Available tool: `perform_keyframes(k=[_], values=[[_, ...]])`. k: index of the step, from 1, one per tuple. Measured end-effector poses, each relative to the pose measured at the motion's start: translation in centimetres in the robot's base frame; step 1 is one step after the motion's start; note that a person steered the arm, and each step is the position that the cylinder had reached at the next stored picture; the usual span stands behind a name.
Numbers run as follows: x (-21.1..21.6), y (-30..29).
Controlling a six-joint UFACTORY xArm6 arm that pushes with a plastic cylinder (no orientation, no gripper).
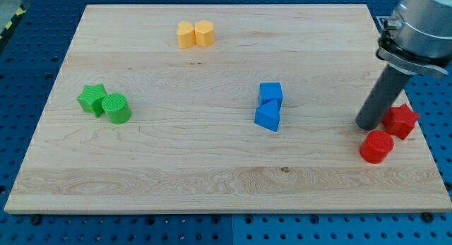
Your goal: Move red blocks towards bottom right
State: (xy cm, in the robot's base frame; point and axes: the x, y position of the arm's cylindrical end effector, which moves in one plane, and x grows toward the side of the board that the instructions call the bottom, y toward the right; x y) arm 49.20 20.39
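Note:
A red star block (402, 120) and a red cylinder block (376, 146) lie near the board's right edge, toward the view's bottom right. The star is above and to the right of the cylinder, with a small gap between them. My tip (368, 125) rests on the board just left of the red star and just above the red cylinder, close to both. The dark rod rises from the tip toward the view's top right.
A blue cube (270, 94) and a blue triangular block (268, 116) sit together at the middle. A green star (92, 99) and a green cylinder (116, 108) sit at the left. Two orange blocks (195, 34) sit near the top. The wooden board (212, 174) lies on a blue perforated table.

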Motion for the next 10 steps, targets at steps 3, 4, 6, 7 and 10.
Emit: perform_keyframes(k=[3,4,6,7,10], values=[[4.7,-1.3],[-0.7,-2.8],[-5.0,-0.2],[-1.7,0.9],[-3.8,3.4]])
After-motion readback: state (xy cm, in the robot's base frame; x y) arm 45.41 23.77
